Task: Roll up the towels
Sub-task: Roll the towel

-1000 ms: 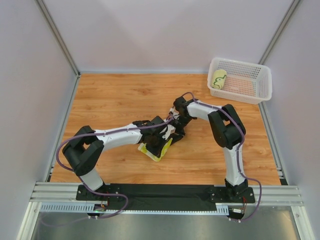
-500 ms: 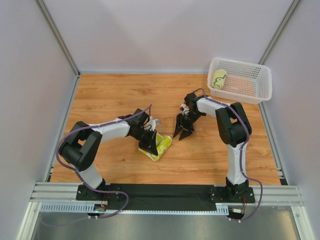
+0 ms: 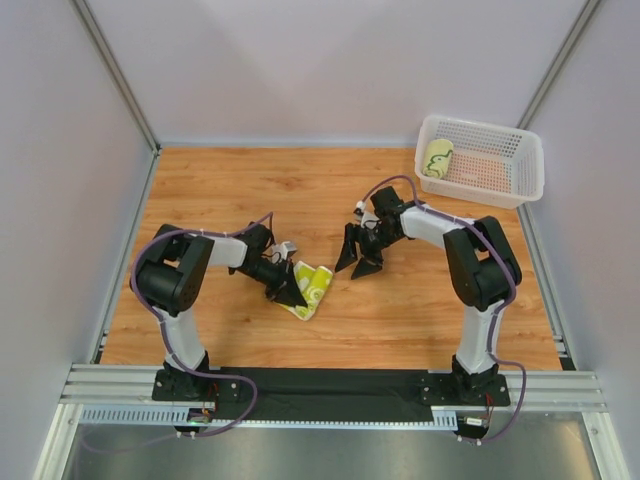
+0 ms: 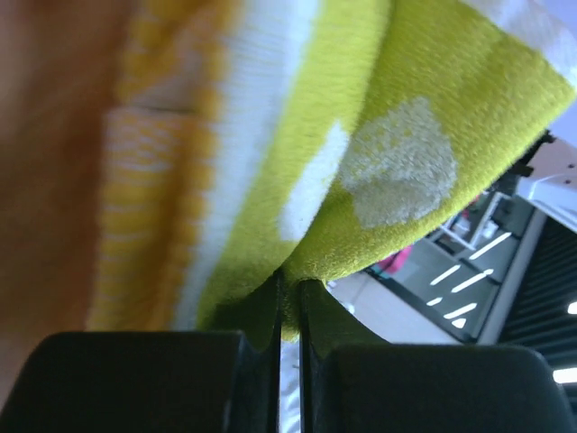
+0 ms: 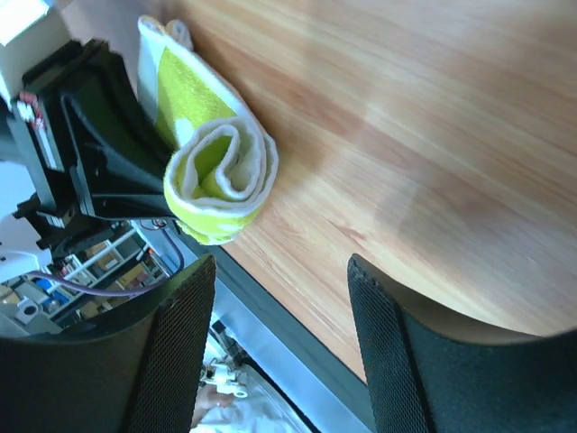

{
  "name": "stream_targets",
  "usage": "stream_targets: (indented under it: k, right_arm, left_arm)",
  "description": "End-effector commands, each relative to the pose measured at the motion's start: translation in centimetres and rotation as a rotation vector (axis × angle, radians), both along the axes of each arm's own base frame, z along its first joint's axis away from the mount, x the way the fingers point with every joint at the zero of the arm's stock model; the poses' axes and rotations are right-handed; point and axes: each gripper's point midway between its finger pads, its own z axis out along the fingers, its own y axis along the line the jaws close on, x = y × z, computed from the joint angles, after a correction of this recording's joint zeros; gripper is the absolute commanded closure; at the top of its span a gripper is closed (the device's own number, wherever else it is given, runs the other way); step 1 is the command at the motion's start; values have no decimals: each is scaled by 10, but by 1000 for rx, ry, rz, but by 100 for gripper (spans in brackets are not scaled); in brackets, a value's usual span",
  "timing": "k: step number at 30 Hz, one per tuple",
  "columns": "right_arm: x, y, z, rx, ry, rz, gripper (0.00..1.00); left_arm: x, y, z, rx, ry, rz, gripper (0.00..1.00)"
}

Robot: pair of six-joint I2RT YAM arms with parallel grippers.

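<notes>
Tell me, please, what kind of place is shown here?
Probably a robot test cell in a laboratory: a wooden table enclosed by plain panels, the left arm and right arm mounted on a metal rail, with a towel and basket as props.

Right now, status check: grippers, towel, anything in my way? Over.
Left gripper shut on rolled towel. Right gripper open, empty, apart from it. Second roll in basket. Nothing seen in the way.

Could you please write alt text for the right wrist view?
A loosely rolled green-and-white towel lies on the wooden table, gripped from the side by the left gripper. The right gripper, open and empty, frames the foreground.
</notes>
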Motion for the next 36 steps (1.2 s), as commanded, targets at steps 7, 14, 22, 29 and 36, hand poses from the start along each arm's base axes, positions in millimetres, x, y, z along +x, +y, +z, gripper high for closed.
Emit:
stream_targets:
  k: [7, 14, 22, 29, 36]
  right_arm:
    - [-14, 45, -3, 157, -73, 74, 36]
    - [-22, 72, -7, 206, -93, 144, 36]
    - [-20, 88, -21, 196, -80, 167, 38]
    - [-20, 96, -24, 192, -80, 182, 72]
    - [-22, 84, -27, 88, -59, 174, 83]
  left_arm:
    - [3, 23, -21, 42, 144, 76, 100]
    - [0, 29, -27, 50, 188, 69, 100]
    - [-3, 29, -27, 33, 199, 55, 100]
    - [-2, 30, -27, 30, 191, 50, 99]
    - [17, 47, -13, 195, 8, 19, 68]
